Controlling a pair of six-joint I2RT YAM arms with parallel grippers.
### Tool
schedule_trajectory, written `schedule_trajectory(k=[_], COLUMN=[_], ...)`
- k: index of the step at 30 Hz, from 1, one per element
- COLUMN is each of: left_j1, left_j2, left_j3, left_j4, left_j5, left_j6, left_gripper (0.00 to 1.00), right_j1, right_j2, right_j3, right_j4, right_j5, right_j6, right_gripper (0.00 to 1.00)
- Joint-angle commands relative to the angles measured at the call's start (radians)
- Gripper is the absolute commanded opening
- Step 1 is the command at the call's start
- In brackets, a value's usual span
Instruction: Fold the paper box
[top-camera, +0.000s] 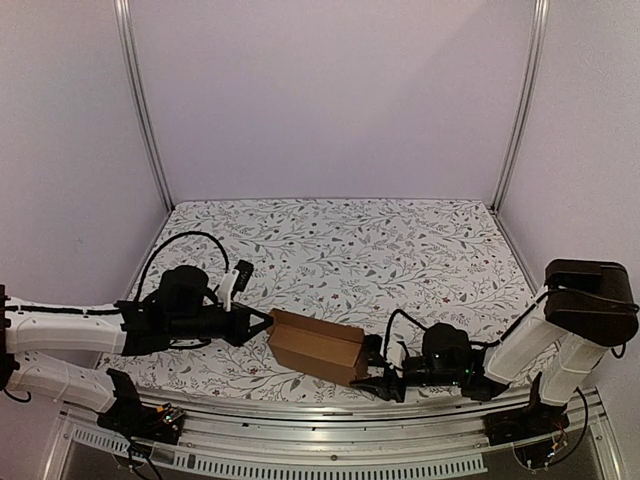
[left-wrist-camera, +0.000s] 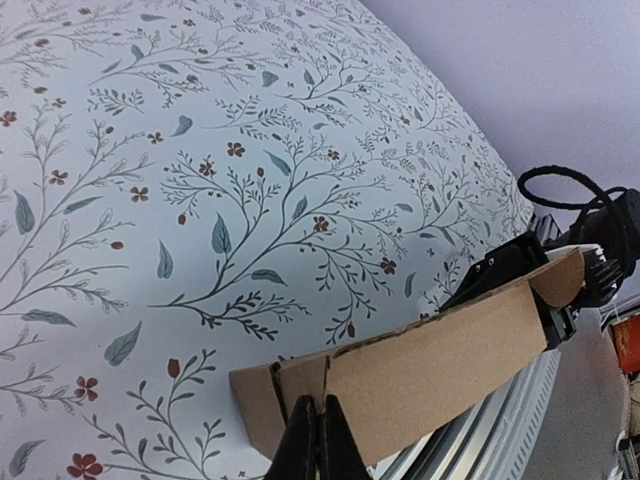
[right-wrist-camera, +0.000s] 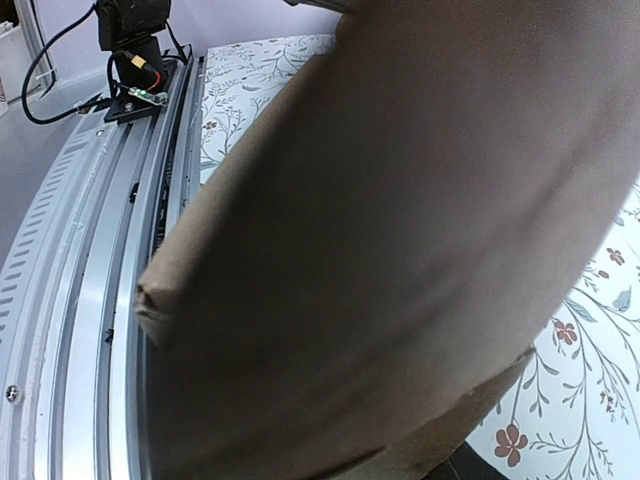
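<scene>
Left gripper (left-wrist-camera: 317, 425) was shut tight, tips against the left end of the paper box (top-camera: 315, 345). Right gripper (top-camera: 381, 368) clamped its right end, near the table (top-camera: 400, 240) front. Best bet: right braces, left pushes the flap in squarely.

Robot test cell, lab-type. Findings: plain pale wall panels (top-camera: 330, 100) held in metal posts (top-camera: 140, 110); a slotted metal rail (top-camera: 330, 425) along the near edge; exposed cable (top-camera: 190, 234) — a floral cloth (top-camera: 380, 250) covers the table.

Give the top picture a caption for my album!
Left gripper touches and right gripper holds a brown paper box.
</scene>
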Motion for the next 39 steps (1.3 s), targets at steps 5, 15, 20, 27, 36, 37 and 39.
schedule_trajectory(k=[5, 15, 20, 27, 36, 37, 39], left_j1=[-0.050, -0.074, -0.090, -0.108, -0.134, -0.139, -0.149], left_j2=[-0.010, -0.017, -0.029, -0.048, -0.012, -0.006, 0.006], left_j3=[-0.076, -0.111, -0.119, -0.125, -0.137, -0.134, -0.129], left_j4=[0.070, 0.074, 0.059, 0.031, 0.049, 0.056, 0.056], left_j5=[0.073, 0.043, 0.025, -0.003, -0.040, -0.042, -0.052], left_j6=[-0.039, -0.044, -0.045, -0.059, -0.079, -0.081, -0.081], left_gripper=[0.00, 0.00, 0.00, 0.00, 0.00, 0.00, 0.00], right_j1=[-0.013, -0.013, -0.012, -0.012, -0.001, -0.001, 0.000], right_j2=[0.074, 0.127, 0.125, 0.127, 0.130, 0.130, 0.124], right_j3=[-0.005, -0.021, -0.023, -0.021, -0.021, -0.021, -0.021], right_j4=[0.199, 0.275, 0.284, 0.285, 0.306, 0.309, 0.310], right_j5=[0.145, 0.198, 0.225, 0.266, 0.298, 0.301, 0.305], right_j6=[0.070, 0.092, 0.103, 0.111, 0.128, 0.131, 0.137], right_gripper=[0.20, 0.27, 0.34, 0.38, 0.49, 0.51, 0.56])
